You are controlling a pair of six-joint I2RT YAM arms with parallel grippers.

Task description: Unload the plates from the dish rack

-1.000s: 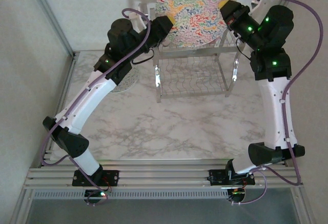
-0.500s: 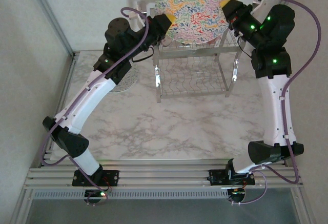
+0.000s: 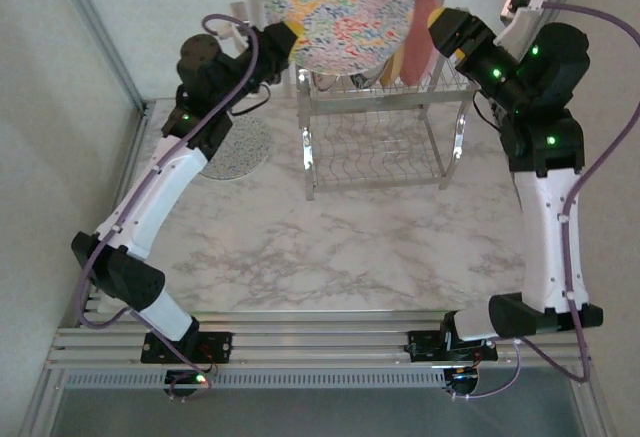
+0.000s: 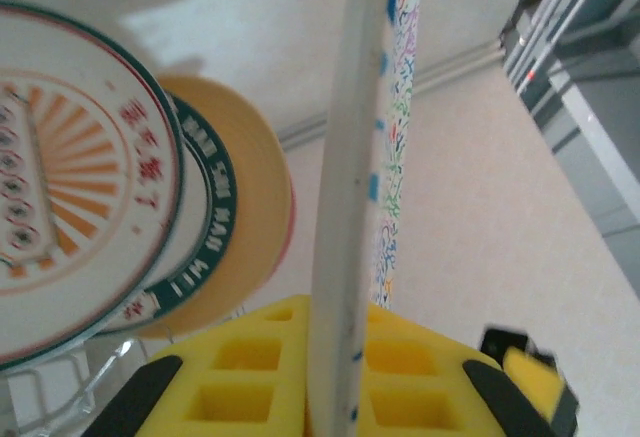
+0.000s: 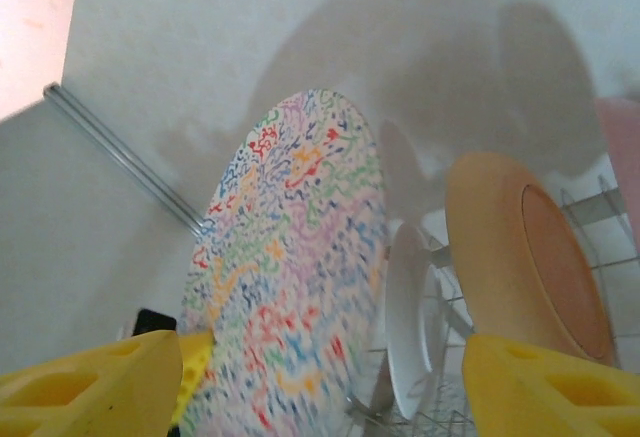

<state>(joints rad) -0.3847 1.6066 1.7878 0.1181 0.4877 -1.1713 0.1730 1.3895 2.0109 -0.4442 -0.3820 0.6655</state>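
Note:
The colourful floral plate (image 3: 340, 7) hangs upright above the left end of the chrome dish rack (image 3: 380, 127). My left gripper (image 3: 290, 37) is shut on its left rim. In the left wrist view the plate (image 4: 360, 157) runs edge-on between the yellow pads of that gripper (image 4: 340, 377). My right gripper (image 3: 445, 32) is open to the right of the plate and apart from it. In the right wrist view it (image 5: 322, 357) faces the floral plate (image 5: 290, 277). The rack's top tier holds a sunburst plate (image 4: 60, 187), a green-rimmed plate (image 4: 200, 227), a yellow plate (image 5: 520, 257) and a pink plate (image 3: 420, 27).
A grey speckled plate (image 3: 235, 147) lies flat on the marble table (image 3: 330, 247), left of the rack and under my left arm. The back wall stands close behind the rack. Metal frame posts (image 3: 95, 32) line the left side.
My right gripper opened and let go of the floral plate's right rim. My left gripper closed on the left rim and carried the plate leftward, uncovering the pink and yellow plates.

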